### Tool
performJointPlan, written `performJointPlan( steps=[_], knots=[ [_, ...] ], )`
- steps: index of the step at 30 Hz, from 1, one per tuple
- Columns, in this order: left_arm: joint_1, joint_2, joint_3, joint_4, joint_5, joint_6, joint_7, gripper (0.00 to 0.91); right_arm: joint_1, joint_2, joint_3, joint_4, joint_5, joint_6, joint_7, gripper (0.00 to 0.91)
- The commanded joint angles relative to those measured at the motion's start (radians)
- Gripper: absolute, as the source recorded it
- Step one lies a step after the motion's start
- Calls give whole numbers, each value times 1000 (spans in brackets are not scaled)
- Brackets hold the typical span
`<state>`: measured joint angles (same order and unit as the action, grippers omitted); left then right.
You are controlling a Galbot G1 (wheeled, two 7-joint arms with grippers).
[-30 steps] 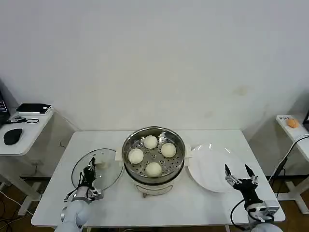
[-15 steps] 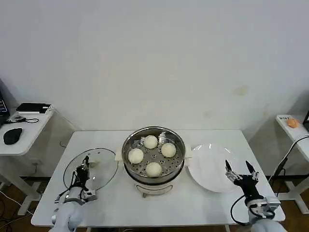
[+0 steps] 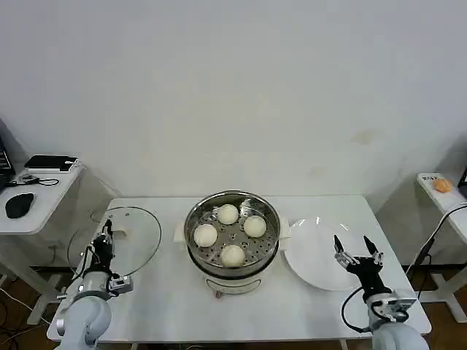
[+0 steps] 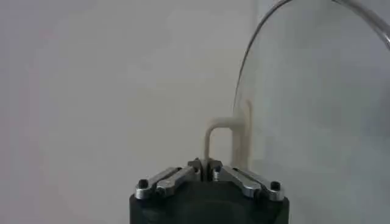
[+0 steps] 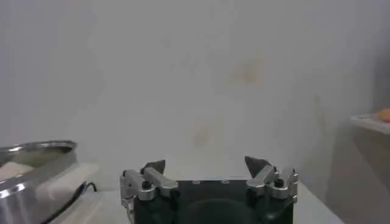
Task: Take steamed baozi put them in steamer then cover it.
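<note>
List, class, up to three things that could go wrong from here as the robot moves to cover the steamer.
1. The left gripper pinches only the thin cream handle of the round transparent glass lid, which is lifted and tilted; it may swing or slip.
2. The lid could clip the shiny round stainless-steel steamer's rim and land crooked.
3. It might press one of the four cream-white round buns.

Black left claw point(image 3: 106, 235) and right claw point(image 3: 357, 250); silver-linked fingers, white rounded forearms.
</note>
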<state>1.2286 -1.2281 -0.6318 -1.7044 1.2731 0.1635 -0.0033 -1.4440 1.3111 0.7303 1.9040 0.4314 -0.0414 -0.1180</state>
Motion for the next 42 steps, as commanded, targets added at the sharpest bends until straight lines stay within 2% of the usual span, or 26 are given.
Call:
performJointPlan(
  steps=[1,4,5,6,12,20,22,30,42],
  knots=[
    [40,-8,27,-330,119,127,205,0,5,-5,-2,5,5,1,3,907],
    [54,-9,90,-425,158,146,237,0,-3,-2,8,13,3,3,3,907],
    [39,-19,123,-451,210,192,249,0,-7,7,15,19,-2,2,3,907],
    [29,-21,141,-465,232,198,250,0,-10,12,16,22,-3,2,4,907],
    [-25,-18,230,-444,343,216,254,0,-33,29,26,35,-19,9,3,907],
    [-79,-102,401,-349,403,255,253,0,-46,31,51,46,-39,6,6,907],
    [-101,-143,428,-319,417,254,259,0,-44,31,58,53,-55,-6,9,907],
    [-164,-239,493,-260,439,256,280,0,-38,30,89,58,-86,-43,13,907],
    [-171,-377,572,-191,492,251,272,0,7,50,71,10,-132,-41,28,907]
  ],
)
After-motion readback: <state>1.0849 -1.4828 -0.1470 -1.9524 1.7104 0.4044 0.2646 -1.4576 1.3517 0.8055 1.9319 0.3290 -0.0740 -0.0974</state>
